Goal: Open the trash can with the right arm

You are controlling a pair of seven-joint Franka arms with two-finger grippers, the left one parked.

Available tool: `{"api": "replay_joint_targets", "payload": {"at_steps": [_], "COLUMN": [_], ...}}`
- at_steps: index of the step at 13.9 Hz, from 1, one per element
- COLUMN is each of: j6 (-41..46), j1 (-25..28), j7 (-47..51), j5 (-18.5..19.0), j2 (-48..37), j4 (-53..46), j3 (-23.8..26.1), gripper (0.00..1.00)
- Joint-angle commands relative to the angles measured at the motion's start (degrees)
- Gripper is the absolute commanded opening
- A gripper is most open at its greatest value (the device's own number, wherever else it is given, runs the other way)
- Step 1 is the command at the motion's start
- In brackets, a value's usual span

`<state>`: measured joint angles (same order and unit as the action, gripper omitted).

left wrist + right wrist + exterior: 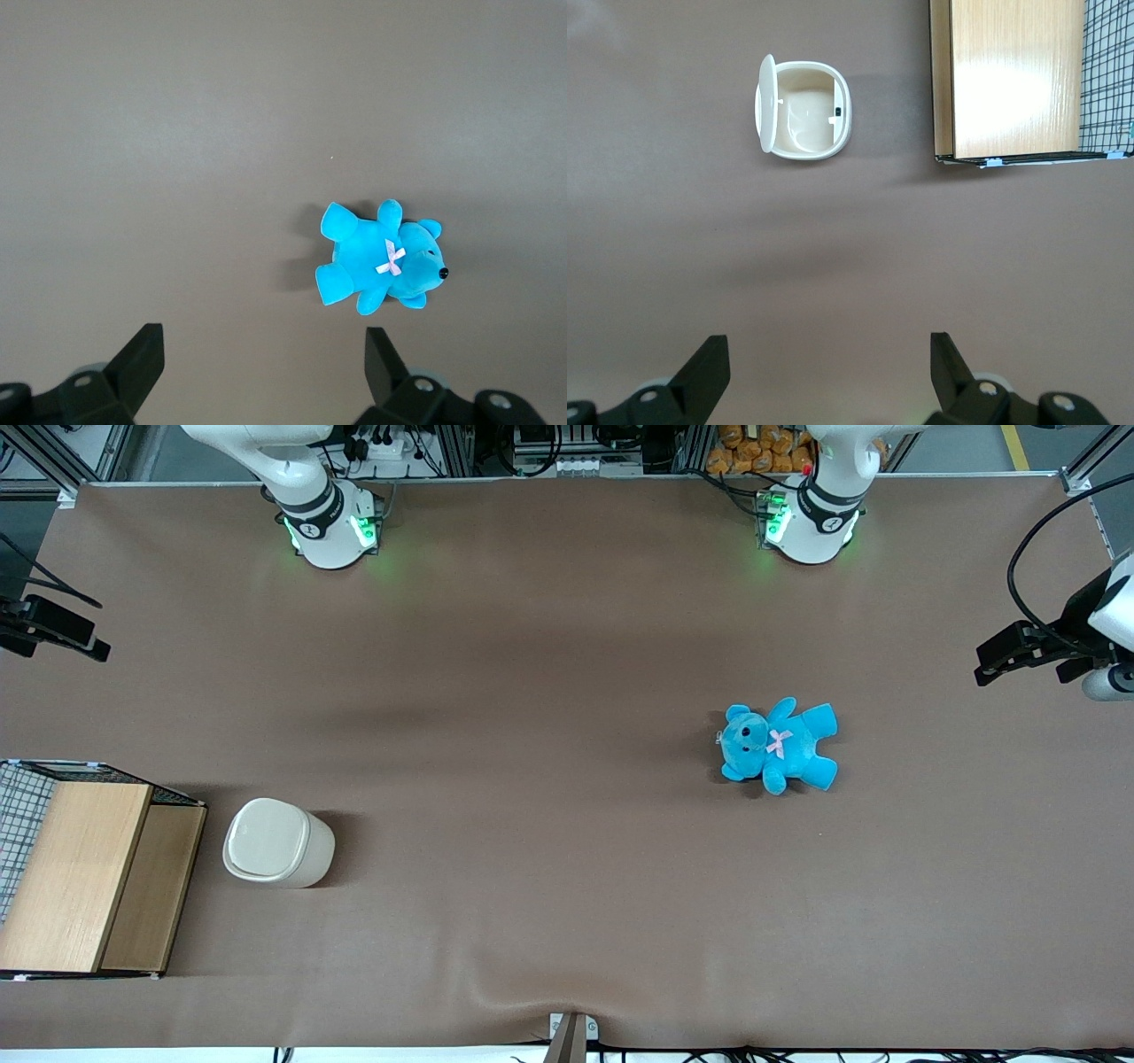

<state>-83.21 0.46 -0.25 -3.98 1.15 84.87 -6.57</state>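
The trash can (pixel 277 841) is a small cream bin standing on the brown table beside the wooden box. In the front view its pale flat lid stands open. In the right wrist view the trash can (pixel 803 109) shows its hollow inside, with the off-white lid (pixel 765 104) standing up at one edge. My right gripper (pixel 826 343) is open and empty, well above the table and apart from the can. In the front view the right gripper (pixel 62 633) shows at the working arm's end, farther from the camera than the can.
A wooden box with wire mesh (pixel 75 872) stands beside the can at the working arm's end; it also shows in the right wrist view (pixel 1014 78). A blue teddy (pixel 778 744) lies toward the parked arm's end of the brown table (pixel 532 691).
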Motion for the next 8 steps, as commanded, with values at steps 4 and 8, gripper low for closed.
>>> {"api": "replay_joint_targets", "payload": {"at_steps": [4,8], "j6": [0.33,0.33], "j1": [-0.54,-0.63], "j7": [-2.91,-2.3], "j5": [2.14,2.31], "j2": [-0.19,0.34], "j4": [-0.06,-0.5], "j3": [0.42,0.42], "gripper": [1.0,1.0]}}
